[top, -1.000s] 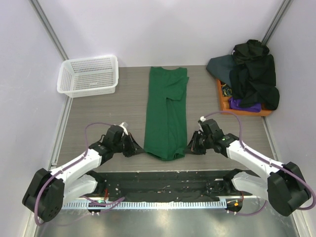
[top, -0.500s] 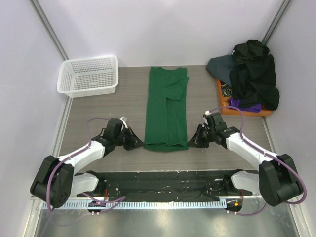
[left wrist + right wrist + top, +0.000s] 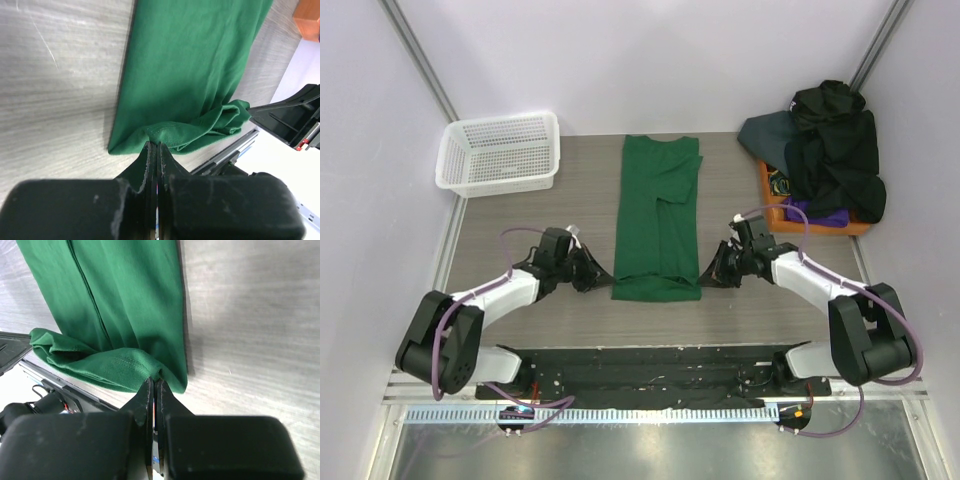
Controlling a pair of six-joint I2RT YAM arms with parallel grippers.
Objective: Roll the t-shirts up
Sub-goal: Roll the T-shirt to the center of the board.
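A dark green t-shirt [image 3: 658,215] lies as a long narrow strip down the middle of the table, its near end folded over into a short flap. My left gripper [image 3: 603,281] is shut on the flap's left corner, seen in the left wrist view [image 3: 154,144] pinching the green t-shirt [image 3: 190,65]. My right gripper [image 3: 710,278] is shut on the flap's right corner, seen in the right wrist view [image 3: 154,381] pinching the green t-shirt [image 3: 125,300]. More dark shirts [image 3: 832,150] are heaped at the back right.
A white mesh basket [image 3: 500,152] stands at the back left. An orange tray [image 3: 772,205] at the back right lies under the heap of dark clothes. A black rail [image 3: 650,365] runs along the near edge between the arm bases.
Both grippers have moved away from the near edge, carrying the shirt's near end up and over onto itself. The strip now looks shorter, with a folded flap at its near end.
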